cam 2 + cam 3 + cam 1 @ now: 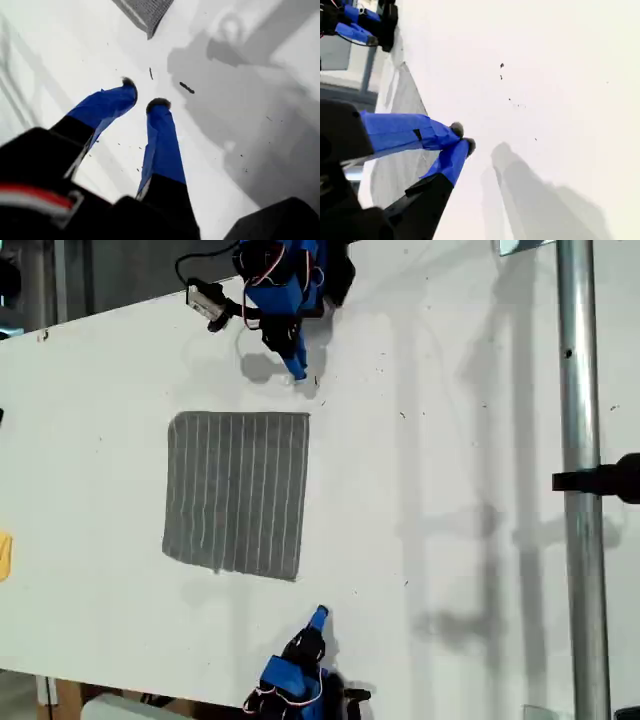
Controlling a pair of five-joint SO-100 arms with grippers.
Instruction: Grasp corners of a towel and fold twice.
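The towel (238, 492) is a grey cloth with thin white stripes, lying flat and unfolded on the white table (450, 440). My first gripper (298, 370) is at the top of the exterior view, just beyond the towel's nearest corner (303, 418). Its blue fingers stand slightly open over bare table with nothing between them (144, 95), and that corner (149, 34) shows ahead of them. My second gripper (319, 615) is at the bottom of the exterior view, a little short of another corner (293, 575). It is shut and empty (463, 137), with the towel (400, 100) beside it.
A metal pole (578, 440) with a black clamp (600, 480) stands at the exterior view's right. A yellow object (4, 555) sits at the exterior view's left edge. Small dark specks (186, 87) lie on the table by my first gripper.
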